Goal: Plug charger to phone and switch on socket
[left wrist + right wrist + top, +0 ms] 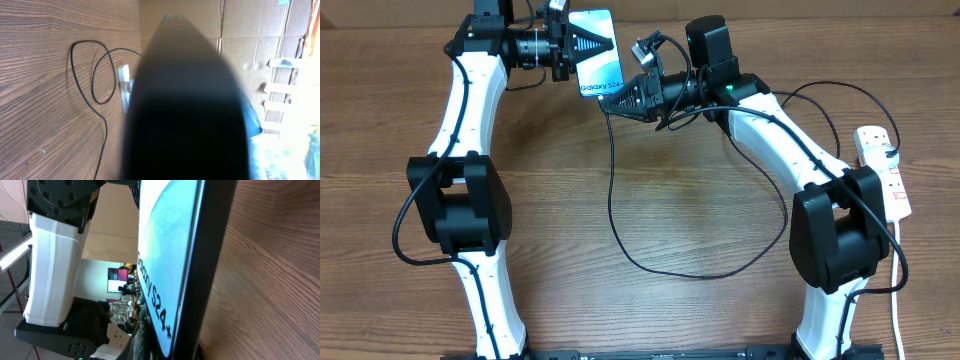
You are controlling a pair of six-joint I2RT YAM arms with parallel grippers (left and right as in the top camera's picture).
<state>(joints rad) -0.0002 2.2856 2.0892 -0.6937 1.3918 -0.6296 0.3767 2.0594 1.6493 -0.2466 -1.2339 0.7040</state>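
Note:
My left gripper [588, 42] is shut on the phone [605, 65] and holds it above the far middle of the table, its light blue screen facing up. The "Galaxy" end points toward my right gripper [617, 98], which is shut at that end of the phone. The charger cable [612, 200] runs out of the right gripper's tip; its connector is hidden. In the right wrist view the phone [165, 245] takes up the middle of the frame, at a slant. The socket [883, 170] lies at the right table edge. A dark finger [185, 100] blocks the middle of the left wrist view, which shows the cable [82, 85] and the socket [123, 82].
The black cable loops wide across the middle of the table and back toward the socket. The socket's white cord [900, 300] runs down the right edge. Cardboard boxes [210, 20] stand beyond the table.

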